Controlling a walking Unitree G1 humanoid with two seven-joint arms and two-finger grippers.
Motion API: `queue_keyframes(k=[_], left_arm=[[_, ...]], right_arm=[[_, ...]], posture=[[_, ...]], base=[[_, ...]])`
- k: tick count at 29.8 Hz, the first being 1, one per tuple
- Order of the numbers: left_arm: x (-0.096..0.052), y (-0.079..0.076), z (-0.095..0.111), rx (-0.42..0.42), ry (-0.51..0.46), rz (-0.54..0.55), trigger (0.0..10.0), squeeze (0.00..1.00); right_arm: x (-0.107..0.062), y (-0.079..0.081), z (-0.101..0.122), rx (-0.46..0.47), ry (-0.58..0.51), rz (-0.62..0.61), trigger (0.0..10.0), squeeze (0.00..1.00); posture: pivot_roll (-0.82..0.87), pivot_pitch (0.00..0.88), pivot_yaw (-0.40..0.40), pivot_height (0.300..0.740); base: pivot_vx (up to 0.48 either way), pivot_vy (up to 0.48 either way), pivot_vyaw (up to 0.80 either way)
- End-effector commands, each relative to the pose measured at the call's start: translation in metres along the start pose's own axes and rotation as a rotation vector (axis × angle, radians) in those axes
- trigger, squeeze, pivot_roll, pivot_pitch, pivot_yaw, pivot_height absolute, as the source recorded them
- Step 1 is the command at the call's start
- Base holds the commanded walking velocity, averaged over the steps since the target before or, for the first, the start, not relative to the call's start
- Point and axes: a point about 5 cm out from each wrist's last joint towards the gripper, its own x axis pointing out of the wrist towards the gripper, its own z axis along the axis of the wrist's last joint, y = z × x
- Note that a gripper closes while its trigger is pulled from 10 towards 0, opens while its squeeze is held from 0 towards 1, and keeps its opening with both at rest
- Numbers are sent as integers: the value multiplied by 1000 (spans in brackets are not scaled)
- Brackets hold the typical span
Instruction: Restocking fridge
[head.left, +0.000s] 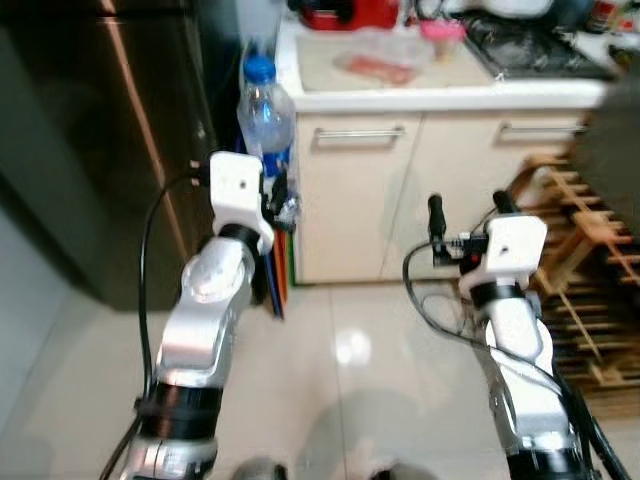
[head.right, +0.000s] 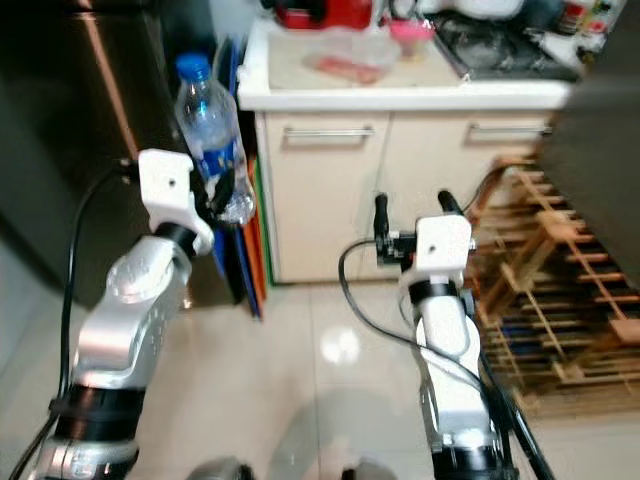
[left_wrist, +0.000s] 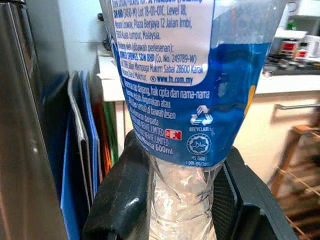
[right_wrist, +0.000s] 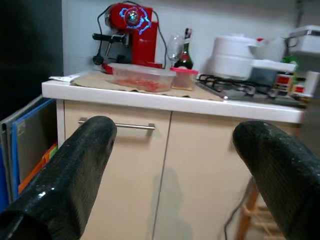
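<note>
Carrying step: the left gripper clamped a clear blue-capped, blue-labelled plastic water bottle, the right gripper spread empty; next, presumably, opening the dark fridge.

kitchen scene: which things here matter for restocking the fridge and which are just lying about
For the job:
- water bottle, upright, held in the left end effector
- dark fridge at the robot's left
- right end effector, open, holding nothing

Lying about:
- red coffee machine
- clear food tub
- hob
- wooden rack
- folders beside the fridge
</note>
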Motion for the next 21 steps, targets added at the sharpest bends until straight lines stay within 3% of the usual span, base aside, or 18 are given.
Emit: queue_keyframes(k=[1,6,21], left_arm=[[0,1,8,-10,-41,0,10000,0],[-2,-1,7,19,-45,-6,10000,0],[-1,-5,8,10,-52,-26,10000,0]], right_arm=[[4,0,3,-1,-12,8,10000,0],[3,1,1,4,-1,10,10000,0],[5,-1,0,-2,4,1,10000,0]], posture=[[-52,27,14,740],[-54,29,16,740],[-58,31,19,740]], base=[[0,0,0],[0,0,0],[0,-480,0]])
